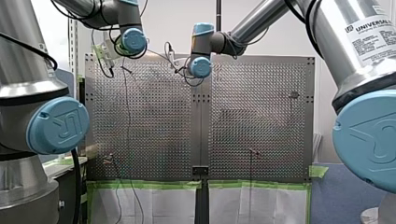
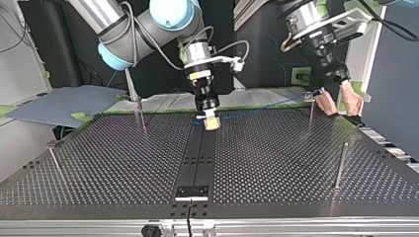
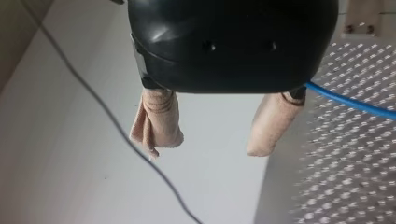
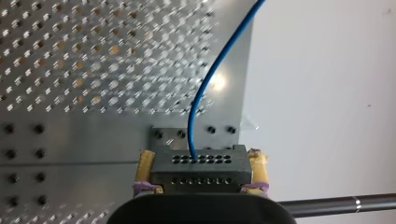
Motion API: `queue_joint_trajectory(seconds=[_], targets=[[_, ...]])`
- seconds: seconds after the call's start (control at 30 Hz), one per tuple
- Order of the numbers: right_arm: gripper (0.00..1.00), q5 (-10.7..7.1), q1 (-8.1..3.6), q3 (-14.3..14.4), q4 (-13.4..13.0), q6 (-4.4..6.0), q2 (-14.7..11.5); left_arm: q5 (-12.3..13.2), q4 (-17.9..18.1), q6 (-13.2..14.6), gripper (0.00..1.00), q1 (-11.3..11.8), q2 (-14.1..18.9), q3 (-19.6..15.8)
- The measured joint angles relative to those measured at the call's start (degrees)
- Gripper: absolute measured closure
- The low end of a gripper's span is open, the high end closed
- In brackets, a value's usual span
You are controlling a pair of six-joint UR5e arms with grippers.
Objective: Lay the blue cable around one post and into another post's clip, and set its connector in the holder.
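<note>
Pinching the connector (image 4: 200, 170) between my right gripper's (image 4: 201, 163) yellow pads, over the worktop's (image 2: 276, 158) far middle in the top view. Trailing the blue cable (image 4: 205, 93) rightward past a post (image 2: 311, 111), beside my left gripper (image 3: 208, 147), gaping wide, empty. Risking tautness dragging the cable off the post.

Perforated metal table (image 1: 261, 93) — two panels joined by a dark centre strip. Green tape (image 1: 149, 184) runs along its edge at the front view's bottom, with white sheeting (image 1: 159, 205) below it. Aluminium rail (image 2: 306, 227) along the table's near edge in the top view. Grey-blue board (image 2: 59, 104) lies flat beyond the table at the top view's left. Pale wall (image 1: 163, 18) behind in the front view — dark backdrop (image 2: 49, 49) in the top view.
</note>
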Motion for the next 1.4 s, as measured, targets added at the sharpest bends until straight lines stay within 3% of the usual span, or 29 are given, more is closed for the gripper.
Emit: queue_joint_trajectory(seconds=[0.27, 0.73, 1.03, 1.4], targets=[[1.0, -0.47, 1.28, -1.9, -0.3, -0.05, 0.4, 3.8, -3.3, -2.9, 0.0, 3.9, 2.3, 2.4], [1.0, -1.75, 2.65, -4.6, 0.0, -0.33, 0.7, 11.5, -3.0, -6.1, 0.0, 11.6, -3.2, 5.3], [1.0, -1.92, 2.73, -5.3, 0.1, -0.44, 1.7, 16.8, -2.3, -7.1, 0.0, 16.9, -6.1, 6.0], [1.0, -2.09, 2.74, -8.0, 1.0, -0.95, 3.7, 22.4, 0.9, -11.6, 0.0, 22.8, -8.4, 8.4]])
